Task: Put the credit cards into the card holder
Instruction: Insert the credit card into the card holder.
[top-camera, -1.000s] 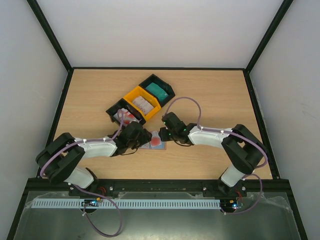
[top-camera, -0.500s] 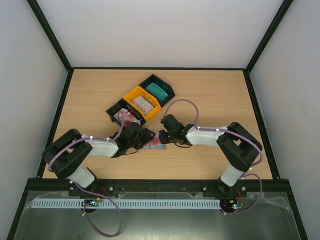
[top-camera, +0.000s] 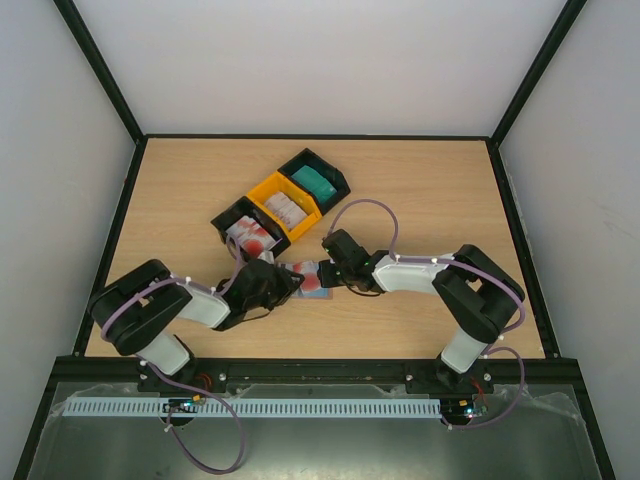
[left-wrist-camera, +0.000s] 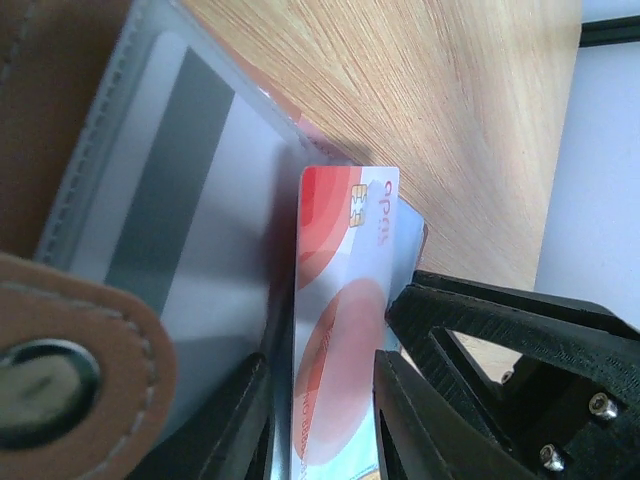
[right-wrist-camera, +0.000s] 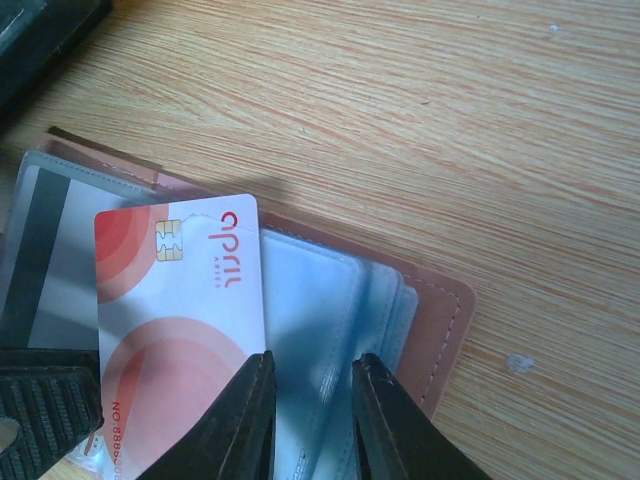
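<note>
Closing on the red-and-white card's edges above the open wallet (right-wrist-camera: 440, 300) on the counter (right-wrist-camera: 450, 100), the left end effector (left-wrist-camera: 322, 400) risks buckling it against the pocket lip (right-wrist-camera: 330, 290); I cannot tell whether the right end effector (right-wrist-camera: 312, 400) grips anything.

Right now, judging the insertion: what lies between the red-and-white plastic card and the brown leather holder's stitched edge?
Only pale blue-grey plastic pockets, straddled by the right gripper, seen in the right wrist view.

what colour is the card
The card is white with red-orange circles and a gold chip; clearest in the right wrist view.
</note>
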